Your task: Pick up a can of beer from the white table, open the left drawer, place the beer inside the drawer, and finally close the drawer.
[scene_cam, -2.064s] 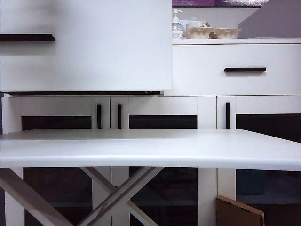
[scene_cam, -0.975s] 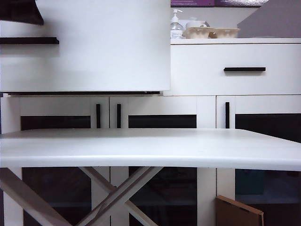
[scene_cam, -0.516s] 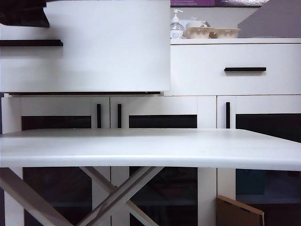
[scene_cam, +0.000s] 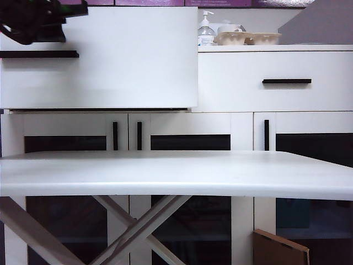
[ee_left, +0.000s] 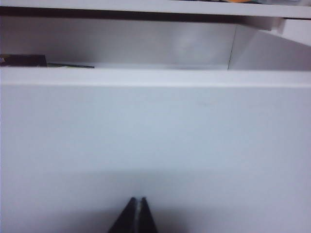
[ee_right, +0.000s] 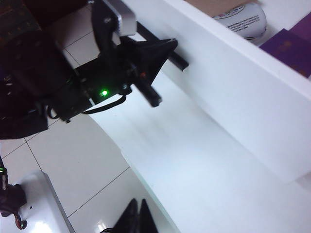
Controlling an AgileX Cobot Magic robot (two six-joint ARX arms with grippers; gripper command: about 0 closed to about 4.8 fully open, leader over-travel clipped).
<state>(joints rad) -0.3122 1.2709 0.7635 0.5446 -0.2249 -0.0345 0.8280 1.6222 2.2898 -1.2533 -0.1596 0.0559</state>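
At far left we see the left tool (ee_left: 137,213), jaws pressed shut and empty, against the pulled-out left drawer (scene_cam: 110,61) beside its black handle (scene_cam: 38,54). The can of beer (ee_right: 243,22) lies inside. The white counter (scene_cam: 176,174) spans the foreground. Rightward: closed second drawer (scene_cam: 276,83), pump bottle (scene_cam: 207,30). Right tool (ee_right: 137,218) hangs shut, empty, over tiled floor (ee_right: 73,145).
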